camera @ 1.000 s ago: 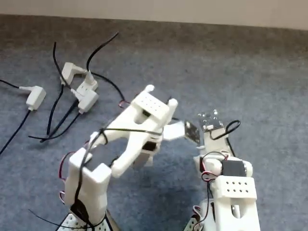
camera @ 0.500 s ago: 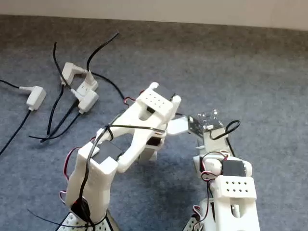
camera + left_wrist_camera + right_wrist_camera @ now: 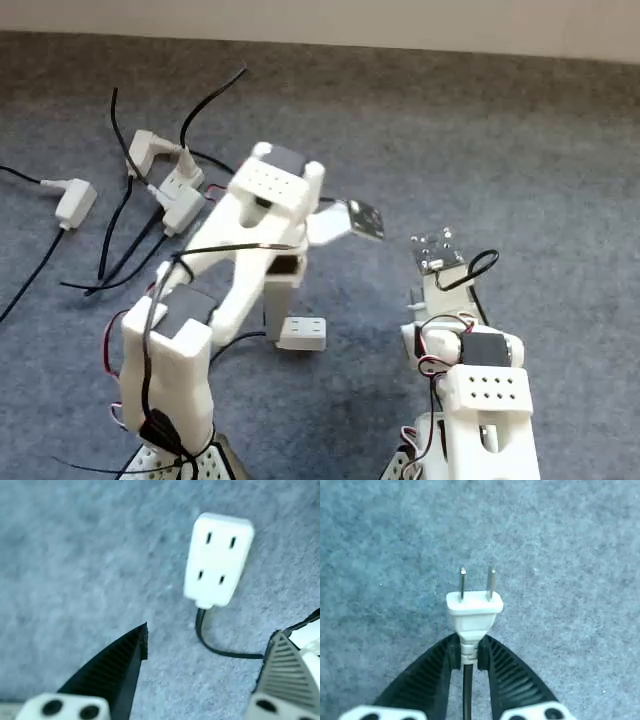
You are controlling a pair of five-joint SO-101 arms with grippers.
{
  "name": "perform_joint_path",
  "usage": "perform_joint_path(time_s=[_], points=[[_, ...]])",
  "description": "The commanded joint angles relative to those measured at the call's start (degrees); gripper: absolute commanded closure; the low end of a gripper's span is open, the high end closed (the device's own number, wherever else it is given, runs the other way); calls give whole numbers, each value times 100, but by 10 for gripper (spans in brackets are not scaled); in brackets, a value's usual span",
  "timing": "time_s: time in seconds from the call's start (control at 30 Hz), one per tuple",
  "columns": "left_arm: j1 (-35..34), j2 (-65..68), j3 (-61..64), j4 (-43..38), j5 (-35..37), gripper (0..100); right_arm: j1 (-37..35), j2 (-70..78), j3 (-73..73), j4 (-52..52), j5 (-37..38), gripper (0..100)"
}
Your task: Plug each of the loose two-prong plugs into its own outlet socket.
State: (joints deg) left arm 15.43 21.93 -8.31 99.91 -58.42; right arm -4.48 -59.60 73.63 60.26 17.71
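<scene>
Left gripper (image 3: 210, 632) had swung away from right gripper (image 3: 469, 642), fingers spread above the outlet block (image 3: 217, 560) on the carpet (image 3: 570, 555). Right fingers clenched the plug (image 3: 472, 607); insertion still pending.

White plug (image 3: 472, 611); carpet (image 3: 570, 555) — mottled grey-blue

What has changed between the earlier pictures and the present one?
The left claw, open, swung farther out and leftward in the high view and now hangs over the outlet socket, which it had hidden. The right claw kept still, shut on its plug; the loose plugs did not move.
</scene>
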Motion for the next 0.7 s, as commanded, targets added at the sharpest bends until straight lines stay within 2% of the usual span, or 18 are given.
perform_joint_path(time_s=[0.0, 0.1, 0.27, 0.33, 0.4, 0.53, 0.67], points=[[-690, -629, -312, 88, -26, 635, 31, -92, -75, -40, 53, 992], [-1182, -822, -321, 88, 70, 635, 13, -75, -251, -22, 53, 992], [-1886, -822, -13, -316, 1451, 636, -629, 936, -1815, 989, -70, 992], [-1974, -875, 321, -607, 1697, 636, -927, 1490, -2580, 1288, -387, 992], [-1965, -892, 681, -844, 1688, 636, -1182, 1956, -3134, 1437, -545, 992], [-1560, -1077, 1842, -1565, 1574, 636, -1270, 2466, -3134, 1156, -571, 992], [-998, -1508, 3152, -2778, 1820, 636, -1578, 2527, -3178, 1138, -589, 992]])
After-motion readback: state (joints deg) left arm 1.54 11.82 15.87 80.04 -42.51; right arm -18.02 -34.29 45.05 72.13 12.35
